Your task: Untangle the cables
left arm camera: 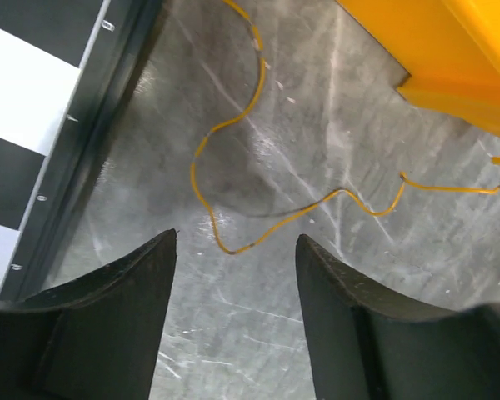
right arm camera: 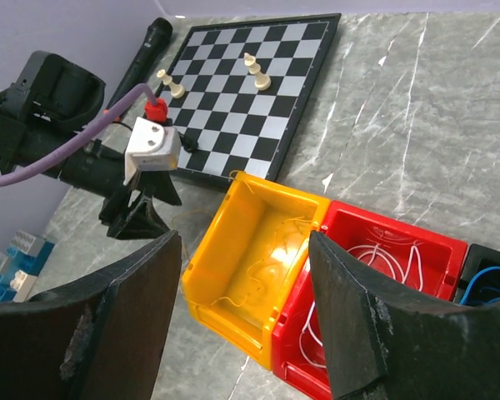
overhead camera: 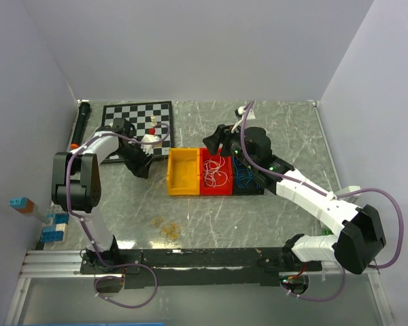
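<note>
A thin yellow cable (left arm camera: pixel 342 192) curls on the grey table beside the yellow bin (left arm camera: pixel 450 50). My left gripper (left arm camera: pixel 237 236) is open and empty, with the cable's lowest loop just ahead of its tips. It also shows in the top view (overhead camera: pixel 141 167), left of the yellow bin (overhead camera: pixel 183 172). My right gripper (right arm camera: pixel 243 237) is open and empty above the red bin's edge beside the yellow bin (right arm camera: pixel 225 225), which holds a fine yellow cable (right arm camera: pixel 267 267). White cables (right arm camera: pixel 383 262) lie in the red bin (overhead camera: pixel 216 175). Blue cables (right arm camera: pixel 492 279) lie in the black bin (overhead camera: pixel 248 178).
A chessboard (overhead camera: pixel 137 122) with a few pieces lies at the back left, right beside my left arm. A black stick (overhead camera: pixel 81 122) lies past it. Toy bricks (overhead camera: pixel 51 224) stand at the left edge. A small yellow-tan tangle (overhead camera: pixel 168 228) lies on the table in front of the bins.
</note>
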Motion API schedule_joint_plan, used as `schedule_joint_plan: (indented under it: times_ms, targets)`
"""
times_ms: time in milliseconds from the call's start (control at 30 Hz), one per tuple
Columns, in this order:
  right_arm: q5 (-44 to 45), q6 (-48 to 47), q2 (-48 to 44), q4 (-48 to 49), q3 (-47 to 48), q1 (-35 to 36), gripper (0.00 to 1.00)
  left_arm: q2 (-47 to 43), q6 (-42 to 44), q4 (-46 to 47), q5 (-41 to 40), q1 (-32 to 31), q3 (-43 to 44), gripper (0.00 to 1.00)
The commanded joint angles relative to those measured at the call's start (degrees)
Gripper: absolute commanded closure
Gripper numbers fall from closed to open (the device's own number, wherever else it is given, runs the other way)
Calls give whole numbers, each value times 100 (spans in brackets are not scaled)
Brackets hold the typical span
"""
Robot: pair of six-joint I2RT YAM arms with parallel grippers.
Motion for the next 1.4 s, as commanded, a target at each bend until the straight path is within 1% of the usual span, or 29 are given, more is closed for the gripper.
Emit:
schedule_joint_plan:
  times_ms: [0,167,233,267,367,500,700,867,1000,1100,1267,1367]
  targets:
    - [42,-26,45,159,199,-47,31,142,1,-98,133,-19,83,38]
    - [-46,-35,10,194,199,-47,32,353,-140,-10,193,-19,223,43]
    - [-46,-43,-7,185,199,-47,33,406,-158,-18,246,-19,294,50]
    - [-38,-43,-16,185,191,-47,33,449,-175,-79,281,-19,355,60]
    - [-20,-52,-33,176,164,-56,33,581,-280,-325,343,-36,601,99]
    - [6,-17,-25,194,103,-38,34,354,-325,-799,606,-45,908,99]
    - [24,9,-33,264,-38,-47,34,-366,-518,-1345,1159,-141,1418,99]
    - [103,18,-25,247,-161,-47,34,-841,-799,-1389,1432,-580,1612,99]
    - [182,62,-7,238,-257,-47,34,-921,-1027,-1442,1494,-1063,1831,99]
    - [235,71,-7,229,-310,-56,34,-913,-1177,-1346,1459,-1301,1911,99]
    - [270,97,-25,220,-354,-82,34,-685,-1309,-1170,1415,-1451,1955,99]
    - [261,150,-25,229,-407,-126,35,-526,-1502,-819,1371,-1469,1946,99]
